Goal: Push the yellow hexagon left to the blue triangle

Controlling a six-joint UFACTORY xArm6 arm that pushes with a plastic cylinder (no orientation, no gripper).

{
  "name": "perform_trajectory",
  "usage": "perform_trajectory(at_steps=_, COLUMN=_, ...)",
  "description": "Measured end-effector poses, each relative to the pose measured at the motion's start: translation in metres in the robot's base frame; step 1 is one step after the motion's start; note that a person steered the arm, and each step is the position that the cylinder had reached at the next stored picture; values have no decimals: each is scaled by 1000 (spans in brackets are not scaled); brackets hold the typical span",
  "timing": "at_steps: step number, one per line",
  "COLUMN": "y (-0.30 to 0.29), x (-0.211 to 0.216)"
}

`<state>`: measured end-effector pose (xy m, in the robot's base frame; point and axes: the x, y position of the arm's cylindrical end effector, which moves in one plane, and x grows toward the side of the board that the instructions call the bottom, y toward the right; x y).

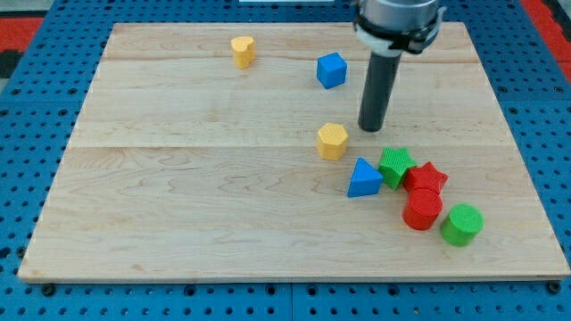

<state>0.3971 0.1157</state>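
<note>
Camera view: a pale wooden board surface (178,196) is shown resting on a blue perforated base. No claw is fitted, so nothing is opened, closed or held; the arm ends in a straight dark rod whose lower end, my tip (371,130), stands on the surface right of centre.

The small yellow plastic hexagon block (332,141) lies just right of the frame's centre, just beside my tip on its left and slightly lower, with a narrow gap visible between them. The small blue plastic triangle block (364,178) lies near the hexagon, to its lower right, touching or almost touching a green star-shaped block (396,166).

Handling judgement: the hexagon appears light, rigid and ridged from printing. It is expected to slide readily on the smooth wood and to rotate if pressed off-centre. It cannot be grasped; contact should be made on a flat side face, in line with its centre, at the side facing away from the intended travel.

The hexagon appears nearly at a position left of the triangle; only a short, corrective push is judged necessary.
</note>
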Motion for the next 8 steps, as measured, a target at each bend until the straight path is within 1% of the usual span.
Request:
perform_trajectory(at_steps=1, y=-42, x=-9)
perform_trajectory(at_steps=2, y=-60, x=-8)
perform_trajectory(at_steps=3, y=-72, x=28)
perform_trajectory(at_steps=4, y=-80, x=41)
perform_trajectory(at_steps=5, y=-79, x=78)
perform_trajectory(at_steps=6, y=-54, x=93)
perform_trajectory(at_steps=7, y=-56, x=47)
perform_trajectory(at_steps=8, y=-26, x=7)
